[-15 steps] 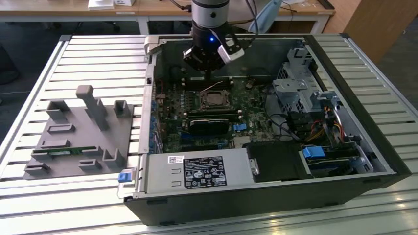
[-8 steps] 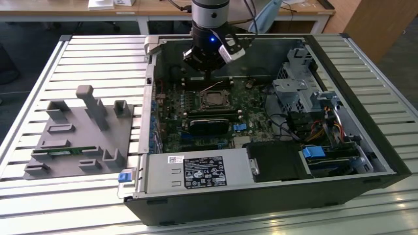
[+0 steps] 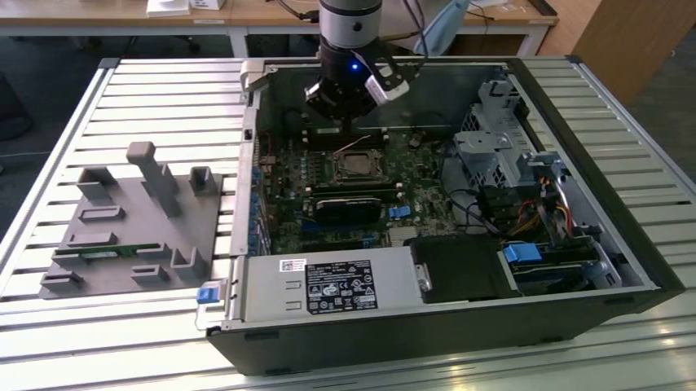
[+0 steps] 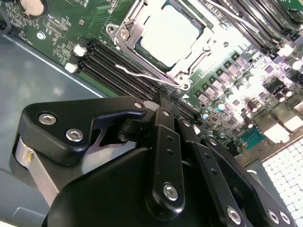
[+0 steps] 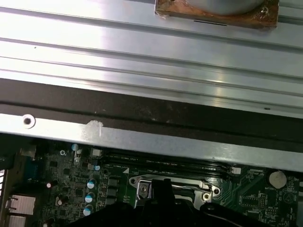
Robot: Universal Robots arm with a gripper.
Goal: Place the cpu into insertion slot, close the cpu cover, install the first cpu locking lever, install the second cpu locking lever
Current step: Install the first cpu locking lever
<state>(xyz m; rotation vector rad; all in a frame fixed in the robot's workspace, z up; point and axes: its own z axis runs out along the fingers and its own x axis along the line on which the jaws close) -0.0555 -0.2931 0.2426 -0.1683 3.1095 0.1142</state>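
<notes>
Arm vertical above open case; tool (image 4: pixel 163 97) poised just beside the insertion slot (image 4: pixel 163 40), cpu (image 4: pixel 170 35) seated. Finger opening: shut, holding nothing.

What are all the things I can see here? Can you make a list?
computer case: one, black, lying open on the slatted table
motherboard: one, green, inside the case
cpu: one, silver, sitting in the insertion slot
cpu cover: one, silver frame, around the cpu
power supply: one, grey, at the case's near edge
fixture tray: one, grey, at the exterior view's left
tool: one, black, just above the memory slots beside the cpu
</notes>
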